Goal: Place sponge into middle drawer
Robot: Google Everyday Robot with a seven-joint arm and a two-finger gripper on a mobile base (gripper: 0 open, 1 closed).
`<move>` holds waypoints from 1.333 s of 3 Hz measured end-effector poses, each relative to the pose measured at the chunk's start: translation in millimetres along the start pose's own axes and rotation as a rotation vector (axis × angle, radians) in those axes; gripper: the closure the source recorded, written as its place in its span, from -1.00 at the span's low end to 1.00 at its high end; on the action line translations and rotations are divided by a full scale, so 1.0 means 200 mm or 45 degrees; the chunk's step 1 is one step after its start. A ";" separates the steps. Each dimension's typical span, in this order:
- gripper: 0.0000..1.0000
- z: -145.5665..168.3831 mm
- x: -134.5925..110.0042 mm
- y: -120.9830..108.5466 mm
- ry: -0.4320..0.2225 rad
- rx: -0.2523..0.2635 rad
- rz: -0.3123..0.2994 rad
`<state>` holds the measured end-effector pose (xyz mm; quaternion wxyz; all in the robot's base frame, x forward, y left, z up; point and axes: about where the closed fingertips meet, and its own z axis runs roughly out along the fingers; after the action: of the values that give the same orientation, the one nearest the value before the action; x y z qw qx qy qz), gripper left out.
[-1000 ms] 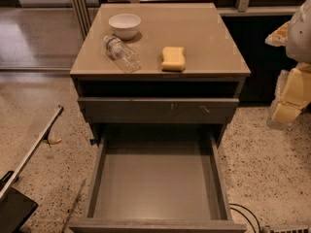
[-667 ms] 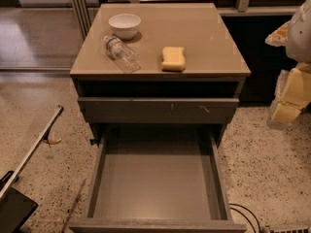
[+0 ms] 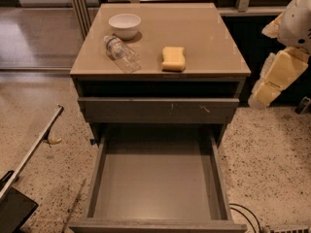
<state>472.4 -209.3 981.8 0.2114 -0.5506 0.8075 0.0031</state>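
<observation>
Sponge [image 3: 173,58] sits on the tan surface [image 3: 209,28], near the front edge, right of centre. Bottle [image 3: 121,53] lies on its side to the sponge's left, cap toward the back. White bowl [image 3: 124,25] stands upright just behind the bottle, and the two look close to touching. Middle drawer [image 3: 155,178] is pulled well out below, its plain grey bottom showing. A shallower drawer front [image 3: 158,109] with pale scratches sits above it, only slightly out. My hand [image 3: 262,93] hangs off the right side of the cabinet, higher than the surface top, well apart from the sponge, holding nothing I can see. My hand is open.
</observation>
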 end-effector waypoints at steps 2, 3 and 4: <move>-1.00 0.29 -0.32 -0.21 -0.297 -0.006 0.307; -1.00 0.29 -0.32 -0.21 -0.297 -0.006 0.307; -1.00 0.32 -0.33 -0.25 -0.345 0.002 0.346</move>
<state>558.8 -154.5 957.3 0.3163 -0.4307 0.8387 0.1051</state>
